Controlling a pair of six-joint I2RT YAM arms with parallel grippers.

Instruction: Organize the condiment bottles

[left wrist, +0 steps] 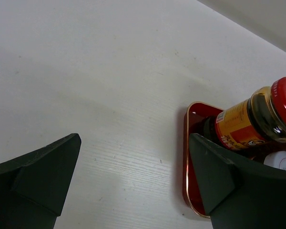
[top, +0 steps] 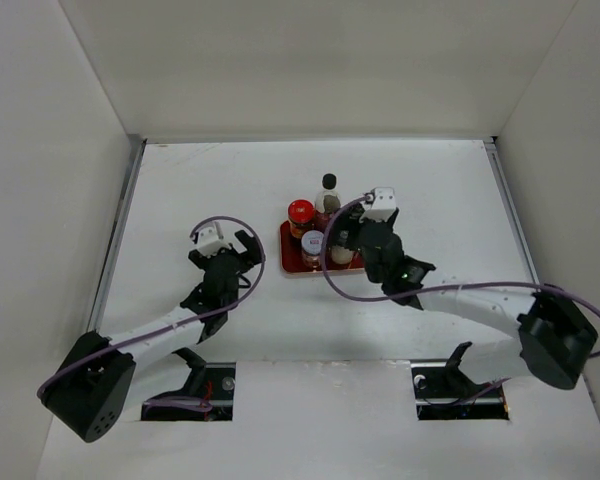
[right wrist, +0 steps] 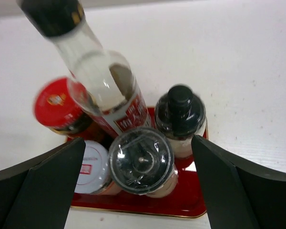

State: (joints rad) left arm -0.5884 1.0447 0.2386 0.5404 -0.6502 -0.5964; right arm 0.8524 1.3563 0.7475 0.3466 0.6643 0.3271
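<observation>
Light's coming down from overhead, bright & even, washing the white table (top: 200, 190) nearly flat; the arms (top: 165, 333) are throwing only faint, soft-edged shadows. In the right wrist view the tall bottle (right wrist: 102, 86) is stretching w/ wide-angle distortion, its cap going blurry at the top edge, & the red-lidded jar (right wrist: 57, 102) is looking smeared. The silver-grey-lidded jar (right wrist: 141, 160) is catching small glints. Left wrist view is coming through sharper, w/ glare streaking the red-lidded jar's glass & the tray (left wrist: 185, 157) rim shining.
</observation>
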